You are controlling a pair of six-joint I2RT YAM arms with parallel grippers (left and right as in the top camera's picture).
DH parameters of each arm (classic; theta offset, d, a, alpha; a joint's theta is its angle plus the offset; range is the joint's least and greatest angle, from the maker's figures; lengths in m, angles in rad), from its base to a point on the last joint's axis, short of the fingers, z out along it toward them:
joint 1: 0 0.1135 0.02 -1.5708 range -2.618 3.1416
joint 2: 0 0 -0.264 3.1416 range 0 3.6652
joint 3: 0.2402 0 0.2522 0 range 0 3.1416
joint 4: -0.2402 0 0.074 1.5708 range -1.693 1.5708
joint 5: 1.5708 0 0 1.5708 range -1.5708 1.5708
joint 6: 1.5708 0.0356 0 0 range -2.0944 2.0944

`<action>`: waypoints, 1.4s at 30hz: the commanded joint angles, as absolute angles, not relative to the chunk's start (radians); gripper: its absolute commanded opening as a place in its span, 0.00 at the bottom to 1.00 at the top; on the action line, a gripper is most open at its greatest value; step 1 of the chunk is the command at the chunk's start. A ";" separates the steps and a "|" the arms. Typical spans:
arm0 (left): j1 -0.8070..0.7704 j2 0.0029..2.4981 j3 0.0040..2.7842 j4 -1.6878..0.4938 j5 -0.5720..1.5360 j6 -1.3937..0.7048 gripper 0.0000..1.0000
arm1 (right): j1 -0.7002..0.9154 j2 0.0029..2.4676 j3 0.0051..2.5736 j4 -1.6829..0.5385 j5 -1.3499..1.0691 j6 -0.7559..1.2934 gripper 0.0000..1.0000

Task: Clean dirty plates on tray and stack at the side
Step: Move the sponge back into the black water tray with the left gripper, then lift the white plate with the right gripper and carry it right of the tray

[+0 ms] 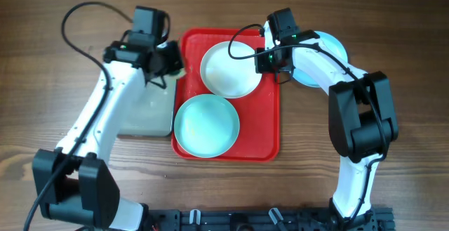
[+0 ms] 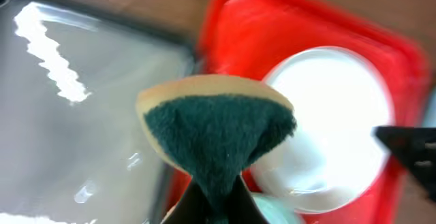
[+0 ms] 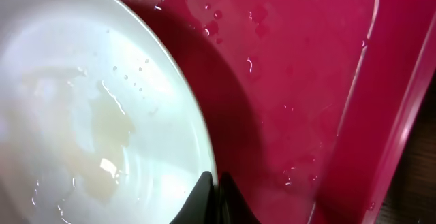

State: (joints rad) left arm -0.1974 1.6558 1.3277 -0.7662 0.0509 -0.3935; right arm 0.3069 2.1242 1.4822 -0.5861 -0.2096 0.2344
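Wood tabletop (image 1: 42,62): right gripper (image 3: 212,183) seemingly pinched the white plate (image 1: 228,73) on the tray (image 1: 270,119); left gripper (image 2: 216,193) clamped a sponge (image 2: 214,132), scrubbing next.

3rd plate (image 1: 335,46) half under R arm (image 1: 319,64)

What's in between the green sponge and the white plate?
Just the red rectangular plastic tray's raised rim and a bare strip of its floor, seen in the overhead view.

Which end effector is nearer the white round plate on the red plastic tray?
Right. The right end effector pinches the white round plate's rim; the left end effector, holding a green sponge, sits off the red plastic tray's left edge.
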 commanded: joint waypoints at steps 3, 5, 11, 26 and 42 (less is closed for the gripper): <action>-0.126 1.670 1.326 -0.867 0.034 -0.319 0.04 | 0.315 2.104 1.486 -0.585 -0.227 0.235 0.05; -0.120 1.671 1.325 -0.875 -0.047 -0.318 0.04 | 0.315 2.104 1.486 -0.585 -0.227 0.235 0.05; -0.120 1.672 1.142 -0.723 -0.155 -0.317 0.06 | 0.315 2.104 1.486 -0.584 -0.227 0.235 0.05; -0.120 1.672 0.998 -0.522 -0.163 -0.317 0.04 | 0.315 2.104 1.486 -0.584 -0.227 0.235 0.05; -0.107 1.605 1.003 -0.485 -0.162 -0.317 0.04 | 0.314 2.003 1.541 -0.566 -0.226 0.184 0.04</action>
State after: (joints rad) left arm -0.1272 1.6699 1.0050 -0.4892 -0.1455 -0.3298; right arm 0.3069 2.0968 1.4960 -0.5640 -0.2096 0.2031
